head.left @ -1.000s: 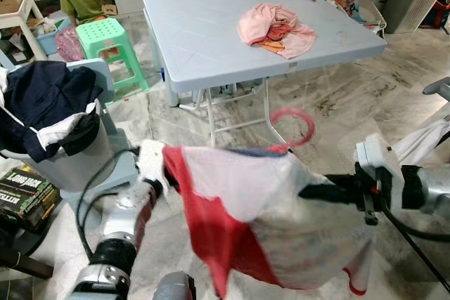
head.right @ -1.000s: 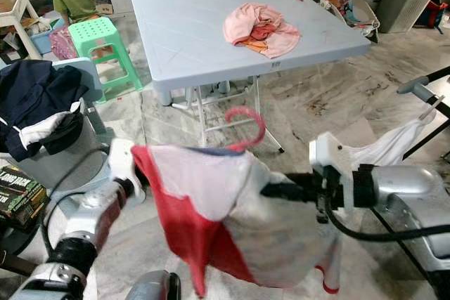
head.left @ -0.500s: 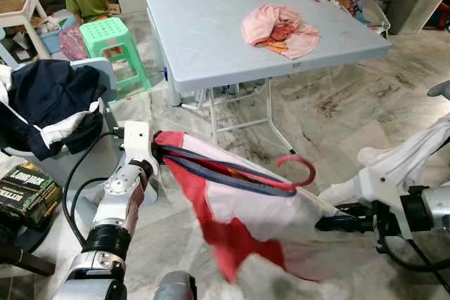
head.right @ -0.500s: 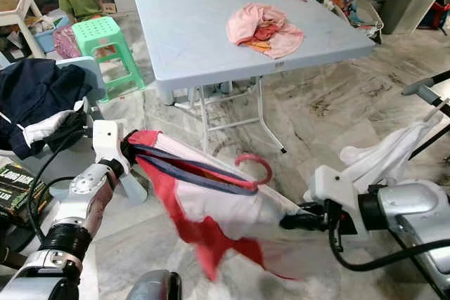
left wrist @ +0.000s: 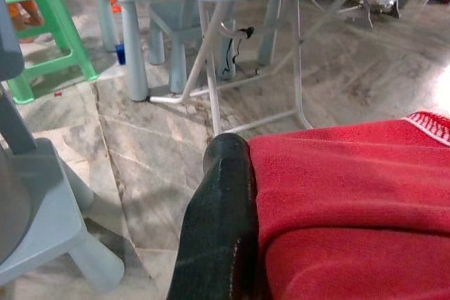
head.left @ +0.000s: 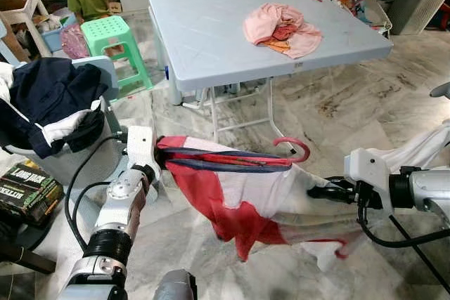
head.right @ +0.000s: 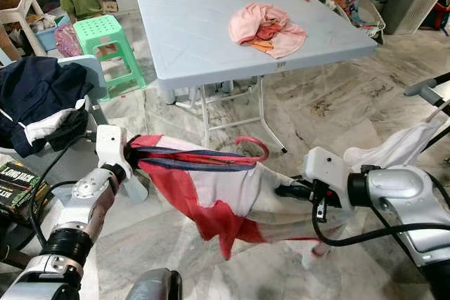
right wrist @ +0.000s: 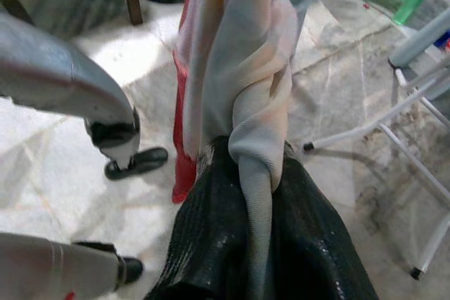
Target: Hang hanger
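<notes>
Left hand (head.left: 156,164) and right hand (head.left: 325,189) each clamp the red-and-white shirt (head.left: 246,198); its pink hanger (head.left: 294,147) sits inside.

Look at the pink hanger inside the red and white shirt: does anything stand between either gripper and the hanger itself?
Yes, the shirt does. The left gripper and the right gripper each pinch an end of the cloth, stretched between them. The hanger sits inside the shirt with its hook poking out; neither gripper touches it.
</notes>
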{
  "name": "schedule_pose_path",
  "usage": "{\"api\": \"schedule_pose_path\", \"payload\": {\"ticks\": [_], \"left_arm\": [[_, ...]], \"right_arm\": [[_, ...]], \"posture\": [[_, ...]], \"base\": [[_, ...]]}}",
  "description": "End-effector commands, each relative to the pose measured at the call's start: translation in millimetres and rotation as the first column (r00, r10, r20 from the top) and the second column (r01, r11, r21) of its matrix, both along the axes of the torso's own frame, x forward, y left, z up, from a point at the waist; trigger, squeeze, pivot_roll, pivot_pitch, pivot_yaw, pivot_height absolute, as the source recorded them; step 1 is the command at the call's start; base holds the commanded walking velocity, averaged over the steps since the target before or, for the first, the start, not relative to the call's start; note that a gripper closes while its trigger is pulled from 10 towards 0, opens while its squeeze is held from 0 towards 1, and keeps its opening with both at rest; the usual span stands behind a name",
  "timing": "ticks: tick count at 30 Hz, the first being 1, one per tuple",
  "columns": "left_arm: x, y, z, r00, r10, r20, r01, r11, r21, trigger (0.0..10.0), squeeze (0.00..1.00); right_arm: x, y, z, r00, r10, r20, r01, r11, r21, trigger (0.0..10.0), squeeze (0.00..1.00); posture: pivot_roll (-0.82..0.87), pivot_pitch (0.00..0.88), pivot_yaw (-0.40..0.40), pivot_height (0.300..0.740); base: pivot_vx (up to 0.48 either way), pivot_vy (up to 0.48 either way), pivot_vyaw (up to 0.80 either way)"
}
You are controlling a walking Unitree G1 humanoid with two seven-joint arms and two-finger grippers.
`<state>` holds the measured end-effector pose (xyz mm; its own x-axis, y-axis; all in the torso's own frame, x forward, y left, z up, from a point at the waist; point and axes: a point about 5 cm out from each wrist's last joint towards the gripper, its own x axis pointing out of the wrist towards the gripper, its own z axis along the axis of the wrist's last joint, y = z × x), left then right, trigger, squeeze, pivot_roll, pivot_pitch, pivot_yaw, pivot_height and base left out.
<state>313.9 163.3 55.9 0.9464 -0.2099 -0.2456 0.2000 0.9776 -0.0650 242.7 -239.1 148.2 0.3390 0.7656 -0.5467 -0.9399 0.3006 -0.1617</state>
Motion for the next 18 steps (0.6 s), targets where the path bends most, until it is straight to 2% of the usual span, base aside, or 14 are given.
{"api": "schedule_pose_path", "payload": {"ticks": [1, 9, 18], "left_arm": [[-0.4, 2.5, -1, 1.0, 0.009, -0.007, -0.009, 1.0, 0.014, 0.0, 0.0], [-0.4, 2.5, -4, 0.999, 0.015, -0.028, -0.014, 1.0, 0.025, 0.0, 0.0], [-1.2, 6.0, -7, 0.998, 0.043, -0.044, -0.042, 0.999, 0.022, 0.0, 0.0]], "right_arm": [[3.7, -3.2, 15, 0.999, 0.001, 0.045, -0.002, 1.0, 0.025, 10.0, 0.0], [5.9, -1.4, 32, 0.998, 0.016, 0.054, -0.022, 0.994, 0.106, 10.0, 0.0], [-1.7, -3.9, 37, 0.997, 0.076, -0.006, -0.075, 0.994, 0.085, 10.0, 0.0]], "posture": [[-0.03, 0.0, 0.009, 0.74], [-0.03, 0.0, 0.012, 0.74], [-0.03, 0.0, 0.009, 0.74]], "base": [[0.0, 0.0, 0.0], [0.0, 0.0, 0.0], [0.0, 0.0, 0.0]]}}
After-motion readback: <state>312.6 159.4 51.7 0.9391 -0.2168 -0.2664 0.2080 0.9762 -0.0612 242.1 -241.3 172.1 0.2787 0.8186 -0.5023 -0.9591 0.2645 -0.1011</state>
